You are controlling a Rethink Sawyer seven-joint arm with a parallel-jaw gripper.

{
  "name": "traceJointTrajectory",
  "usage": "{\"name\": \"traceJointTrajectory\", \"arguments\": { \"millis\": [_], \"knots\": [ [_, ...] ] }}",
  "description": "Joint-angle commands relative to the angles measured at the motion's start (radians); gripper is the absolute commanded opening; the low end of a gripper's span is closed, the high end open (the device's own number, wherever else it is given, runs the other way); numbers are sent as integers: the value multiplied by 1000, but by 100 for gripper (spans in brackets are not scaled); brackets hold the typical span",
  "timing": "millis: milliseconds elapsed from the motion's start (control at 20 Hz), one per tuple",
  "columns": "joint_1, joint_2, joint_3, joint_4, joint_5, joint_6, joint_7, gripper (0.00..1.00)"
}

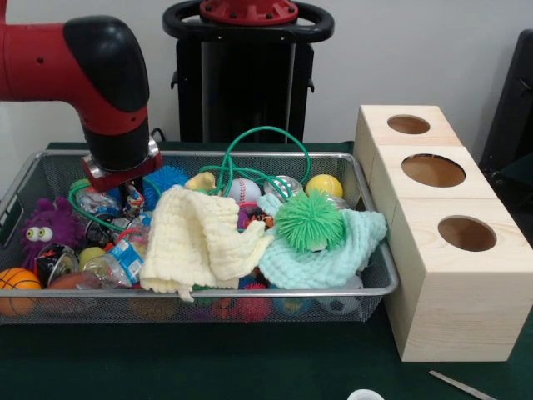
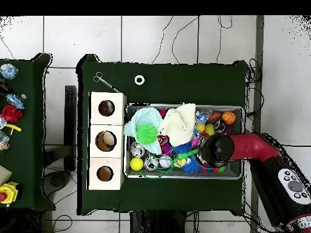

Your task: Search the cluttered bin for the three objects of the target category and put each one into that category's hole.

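Bin (image 1: 376, 218) crammed with toys, cloths — hand (image 1: 125, 193) buried in clutter, grip state unclear.

Red and black arm (image 1: 79, 62) entering from the upper left of the front view, its black elbow joint bent so that the final link points down at a slight tilt. The wrist flange (image 1: 121, 169) sits low, with the gripper beneath it hidden from sight, so the state of the gripper cannot be read. In the overhead view the arm (image 2: 255, 151) reaches in from the lower right, ending in a round black joint (image 2: 217, 150).
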Motion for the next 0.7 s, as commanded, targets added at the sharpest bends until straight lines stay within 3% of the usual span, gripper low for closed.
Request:
{"name": "traceJointTrajectory", "arguments": {
  "millis": [50,350,550,700],
  "knots": [
    [42,-113,58,-23,42,122,-254,0],
    [58,-229,117,-19,151,152,-212,0],
    [81,-252,122,-15,237,192,-144,0],
    [86,-265,145,3,295,155,-101,0]
  ]
}}
